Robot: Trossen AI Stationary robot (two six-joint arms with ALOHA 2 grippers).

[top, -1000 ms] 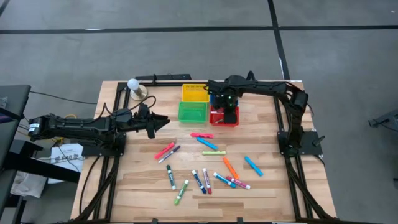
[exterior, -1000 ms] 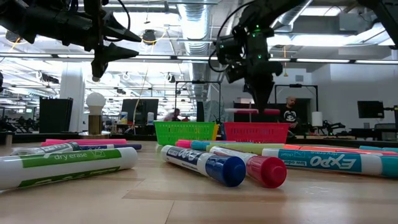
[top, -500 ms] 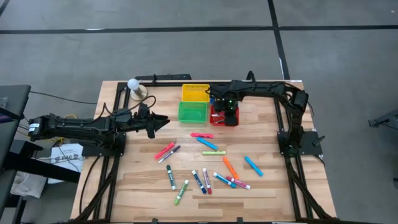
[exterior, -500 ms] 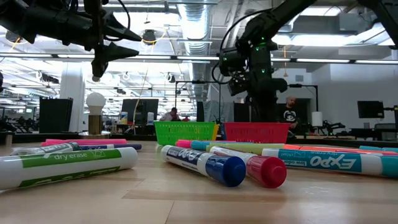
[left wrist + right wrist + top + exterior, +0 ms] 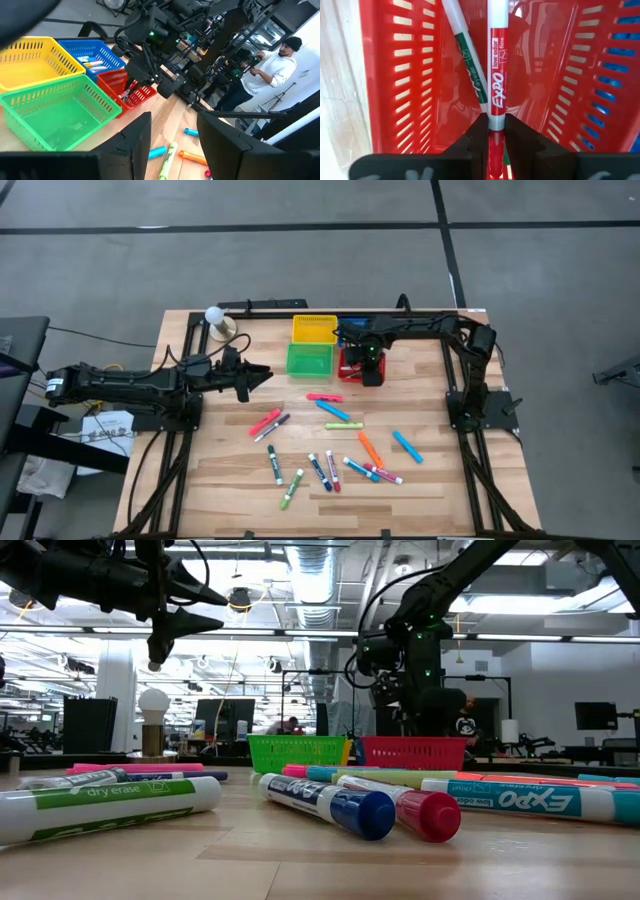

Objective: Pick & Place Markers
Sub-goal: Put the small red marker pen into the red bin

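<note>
Right gripper (image 5: 371, 366) is down inside the red basket (image 5: 349, 370), fingers pressed together on a red marker (image 5: 496, 75). Wrist view shows the marker running straight out from between the fingertips, blunt end toward the basket's far wall. A green-label marker (image 5: 468, 57) lies in the basket just beside it, angled, the two close together near the fingers. Low view has the right arm (image 5: 420, 640) dropping behind the red basket's rim (image 5: 412, 752).

Left gripper (image 5: 252, 378) hovers above the table (image 5: 220, 470), well left of the red basket, past the green basket (image 5: 309, 360). Fingers spread, nothing between them; the left wrist view shows the gap open.

Baskets: green touches the red basket's left side, yellow (image 5: 313, 329) sits behind green, and blue (image 5: 93, 54) is behind red, mostly hidden by the arm in the high view. Blue holds a few markers (image 5: 90, 63).

Remaining markers are loose on the table in front of the red basket:
- pink one (image 5: 323, 397) nearest, just in front of the green/red pair
- blue one (image 5: 333, 410) and a yellow-green one (image 5: 343, 425) just past it
- pink (image 5: 265, 422) and dark purple (image 5: 278, 424) pair off to the left
- orange (image 5: 369, 448) and light blue (image 5: 407, 446) further front, to the right
- cluster at the front edge: green (image 5: 272, 464), another green (image 5: 291, 489), blue (image 5: 319, 471), red (image 5: 332, 471), plus a few more (image 5: 372, 472) overlapping

A white bulb-like object (image 5: 214, 316) sits at the table's back-left corner, far left of the red basket.
</note>
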